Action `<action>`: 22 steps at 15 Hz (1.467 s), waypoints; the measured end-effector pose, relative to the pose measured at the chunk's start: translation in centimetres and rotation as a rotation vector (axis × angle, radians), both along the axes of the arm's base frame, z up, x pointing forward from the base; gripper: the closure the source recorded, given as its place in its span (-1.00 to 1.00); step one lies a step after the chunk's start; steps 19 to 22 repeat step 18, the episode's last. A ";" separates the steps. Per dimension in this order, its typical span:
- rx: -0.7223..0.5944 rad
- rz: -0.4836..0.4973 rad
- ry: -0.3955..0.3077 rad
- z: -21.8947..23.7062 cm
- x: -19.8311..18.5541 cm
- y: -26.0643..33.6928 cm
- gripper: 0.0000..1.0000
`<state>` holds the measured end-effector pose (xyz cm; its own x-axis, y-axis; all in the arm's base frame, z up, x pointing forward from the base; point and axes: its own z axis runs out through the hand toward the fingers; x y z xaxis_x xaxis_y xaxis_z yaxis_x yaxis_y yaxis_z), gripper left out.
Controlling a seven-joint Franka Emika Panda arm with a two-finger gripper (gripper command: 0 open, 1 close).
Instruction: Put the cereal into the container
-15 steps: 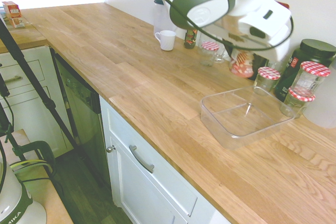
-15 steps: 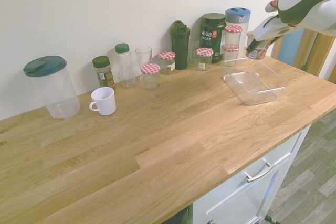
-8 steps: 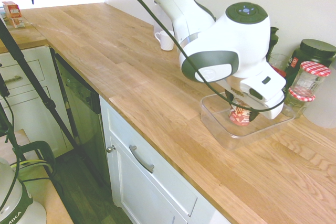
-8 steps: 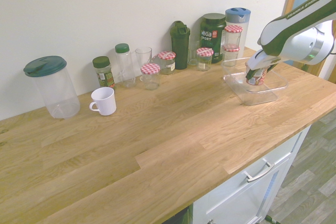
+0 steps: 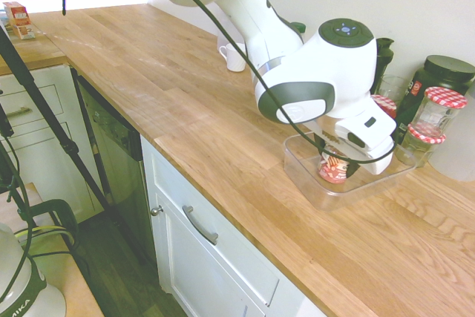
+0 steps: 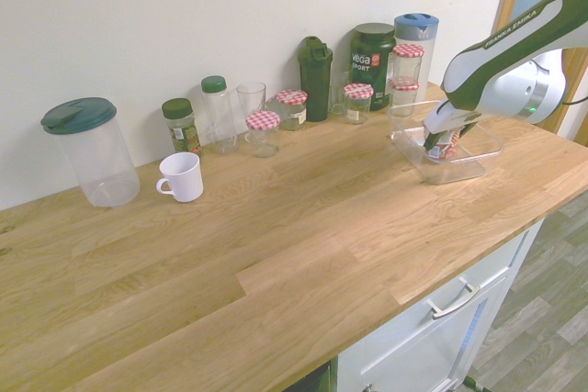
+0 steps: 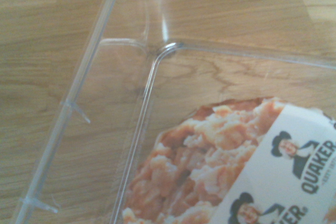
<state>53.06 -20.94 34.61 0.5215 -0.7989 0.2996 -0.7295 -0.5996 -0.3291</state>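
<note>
The cereal [image 5: 335, 168] is a small pot with red and white print, tilted and held low inside the container [image 5: 304, 168], a shallow clear plastic tub on the wooden counter. My gripper [image 5: 336, 166] is shut on the pot, reaching down into the tub. From the other side the cereal [image 6: 446, 146] shows within the container [image 6: 473, 167], under my gripper [image 6: 444, 144]. Up close, the pot's printed side [image 7: 220, 166] takes up the lower right of the wrist view, lying just inside a rounded corner of the tub [image 7: 152, 61]. Whether the pot touches the tub floor I cannot tell.
Jars with red checked lids [image 5: 438, 109], a dark green canister [image 5: 438, 76] and a dark bottle [image 6: 315, 78] stand along the wall behind the tub. A white mug [image 6: 180, 176], a clear jug with a green lid [image 6: 90, 149] and drinking glasses [image 6: 250, 98] stand further left.
My gripper came from above the jars at the back and lowered the cereal pot into the tub. Over the last half second it sank further and shifted slightly toward the tub's front wall.
</note>
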 end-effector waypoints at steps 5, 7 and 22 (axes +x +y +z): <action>0.014 0.000 0.014 0.1 0.0 -0.4 -1.00; 0.019 -0.002 0.025 -0.1 -0.2 -0.7 -1.00; 0.069 0.031 0.199 7.7 -3.0 -0.2 -1.00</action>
